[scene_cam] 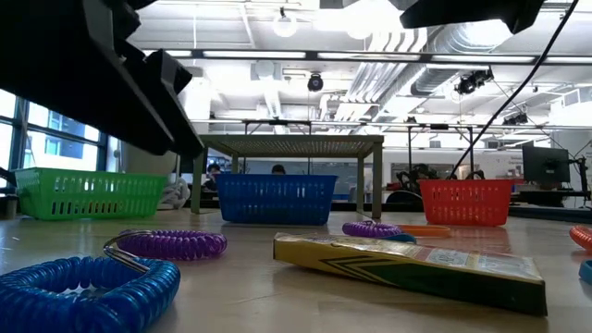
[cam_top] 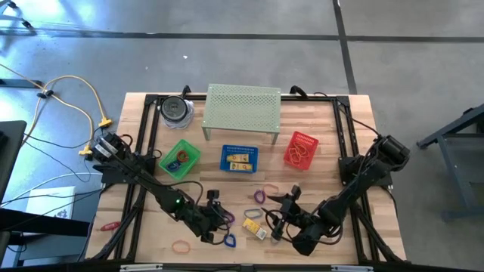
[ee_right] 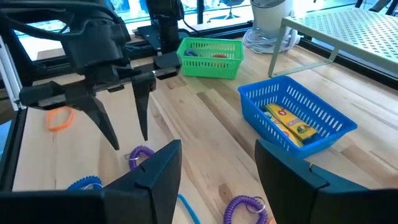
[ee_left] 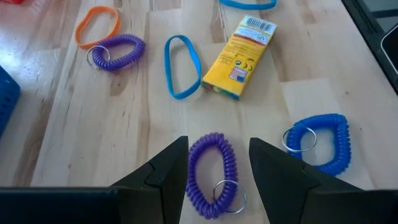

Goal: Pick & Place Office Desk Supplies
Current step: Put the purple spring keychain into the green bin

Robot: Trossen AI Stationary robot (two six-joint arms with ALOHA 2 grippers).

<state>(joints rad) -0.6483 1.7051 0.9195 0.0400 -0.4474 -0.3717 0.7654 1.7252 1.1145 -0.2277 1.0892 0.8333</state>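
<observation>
So the left gripper [ee_left: 218, 163] hovers low at about 7 o'clock over the table [cam_top: 325, 143], jaws spread apart above a purple coil loop [ee_left: 213, 173] without pinching it, a blue coil loop [ee_left: 322, 140] just beside. A yellow box [ee_left: 239, 56] lies flat further out. Over at 5 o'clock the right gripper [ee_right: 219, 163] hovers with jaws released, nothing in them, blue basket [ee_right: 300, 116] ahead.

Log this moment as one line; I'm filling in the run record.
left gripper: open, hovering over purple coil on table | right gripper: open, empty, hovering beside | blue basket: holds yellow boxes
</observation>
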